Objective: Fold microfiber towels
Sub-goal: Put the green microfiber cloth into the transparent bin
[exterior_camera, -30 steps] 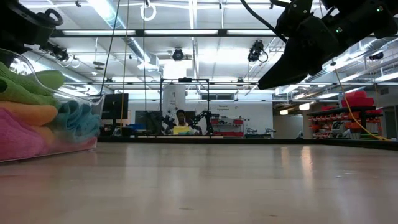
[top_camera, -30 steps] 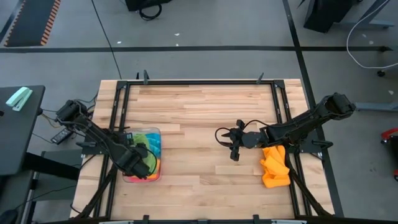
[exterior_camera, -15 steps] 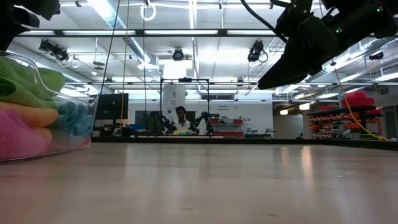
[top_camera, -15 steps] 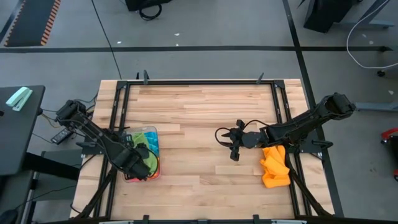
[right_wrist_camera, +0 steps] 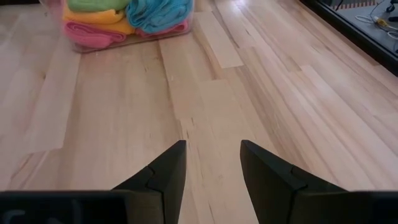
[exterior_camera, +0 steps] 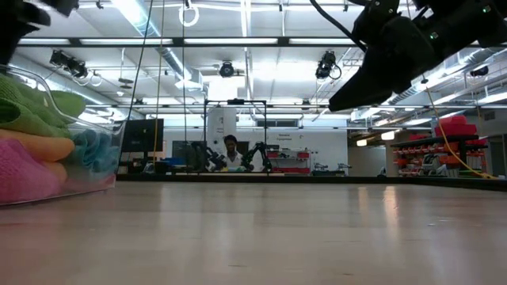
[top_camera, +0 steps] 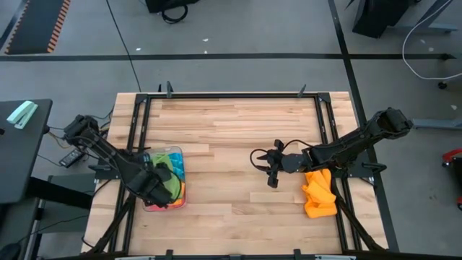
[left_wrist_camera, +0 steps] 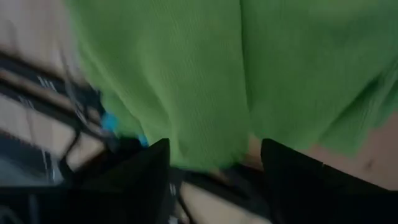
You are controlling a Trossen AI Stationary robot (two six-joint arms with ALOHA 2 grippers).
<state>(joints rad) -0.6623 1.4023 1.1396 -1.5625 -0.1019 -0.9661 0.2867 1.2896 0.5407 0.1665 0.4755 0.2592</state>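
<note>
Folded microfiber towels, pink (right_wrist_camera: 93, 34), orange (right_wrist_camera: 93, 15), sky blue (right_wrist_camera: 158, 12) and green (exterior_camera: 32, 107), lie stacked in a clear plastic tray (top_camera: 163, 208) at the table's left. My left gripper (top_camera: 160, 186) hangs over the tray, pointing steeply down. Its fingers stand wide apart, and the green towel (left_wrist_camera: 205, 68) fills the view beyond them. My right gripper (top_camera: 268, 167) waits open above bare wood right of centre, tilted toward the tray. A crumpled orange towel (top_camera: 317, 193) lies at the table's right edge. My left gripper (left_wrist_camera: 214, 146) stands over the green towel from above, with green cloth showing between its two fingers. Whether the fingers touch the cloth, I cannot tell.
Bare wooden tabletop (top_camera: 224, 137) stretches between the tray and my right gripper. A black metal frame (top_camera: 231, 94) runs round the table's edges. A person shows far off in the room behind the table (exterior_camera: 230, 150).
My left gripper has risen above the tray: in the low view its dark arm has gone almost out of the top left corner. The towels stay in the tray. My right gripper has kept still.
</note>
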